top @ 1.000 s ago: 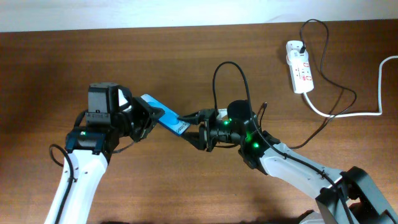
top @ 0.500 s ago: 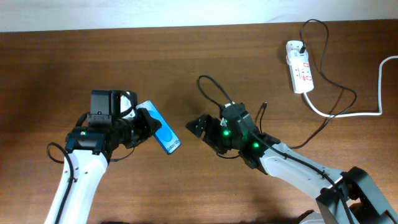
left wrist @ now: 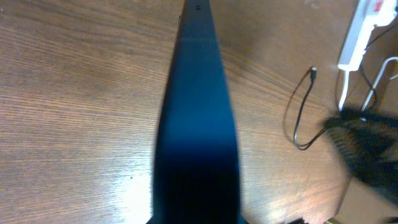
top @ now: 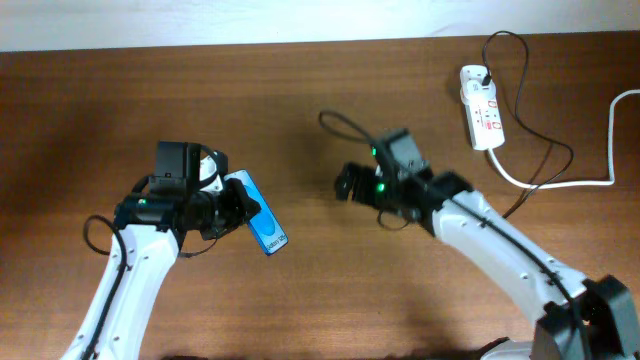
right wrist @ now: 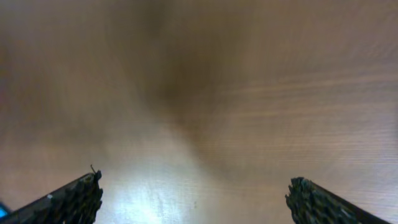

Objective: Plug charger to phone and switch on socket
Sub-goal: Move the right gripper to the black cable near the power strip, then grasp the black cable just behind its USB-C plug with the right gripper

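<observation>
Though the left gripper clamps the phone, its fingers are hidden. The right gripper gapes empty, view blurred.

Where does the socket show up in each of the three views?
Overhead: the socket lies at the top right.
Left wrist: the socket is in the top right corner, partly cut off.
Right wrist: not in it.
Shared landmark: the white cord leaving the socket, seen overhead and from the left wrist.
</observation>
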